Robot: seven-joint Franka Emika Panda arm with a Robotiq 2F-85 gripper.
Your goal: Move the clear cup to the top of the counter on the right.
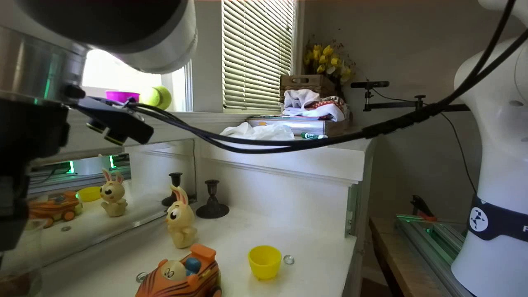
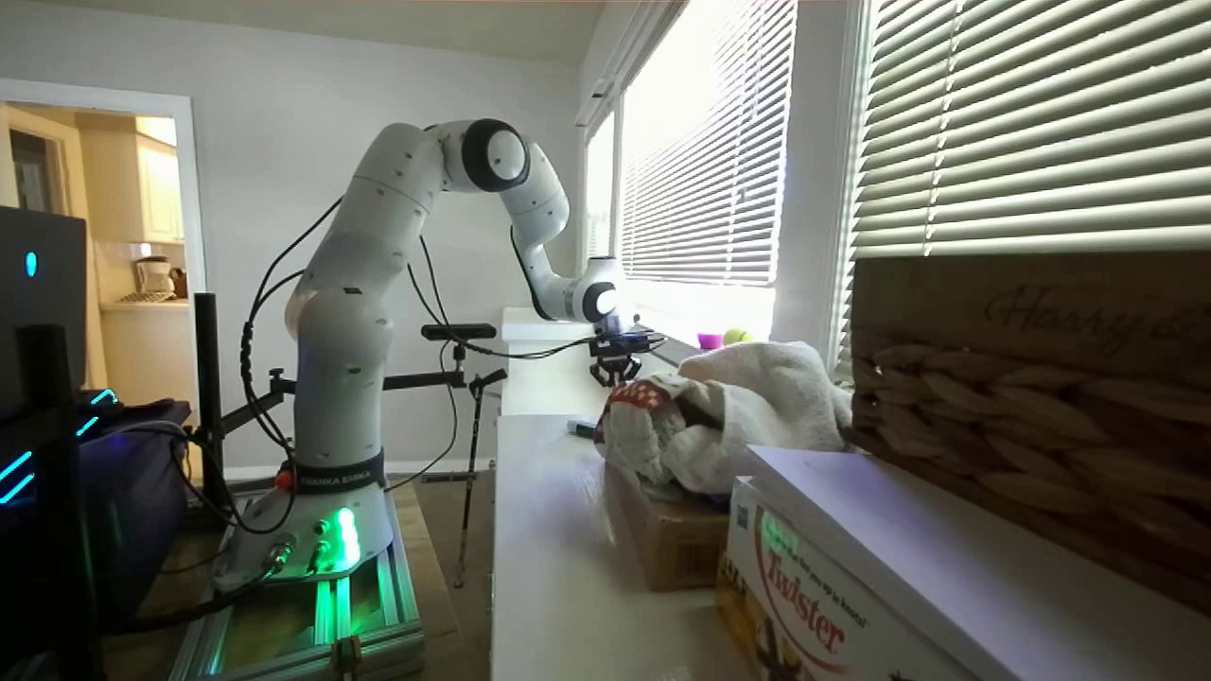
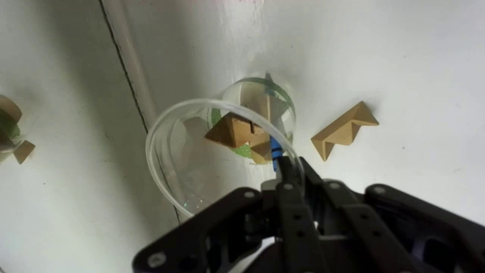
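Gripper (image 3: 298, 167) narrowed on the clear cup (image 3: 212, 159) in the wrist view, likely pinching one wall so the brown pieces (image 3: 227, 134), seemingly inside, stay put; it is near the back edge of the worktop (image 3: 413, 163), lifted or not I cannot tell. In an exterior view the rabbit (image 1: 181, 225) and car (image 1: 177, 280) stand between cup and counter (image 1: 288, 194), inviting a high lift. In an exterior view, a carton (image 2: 691, 553) leaves room along the counter's outer edge.
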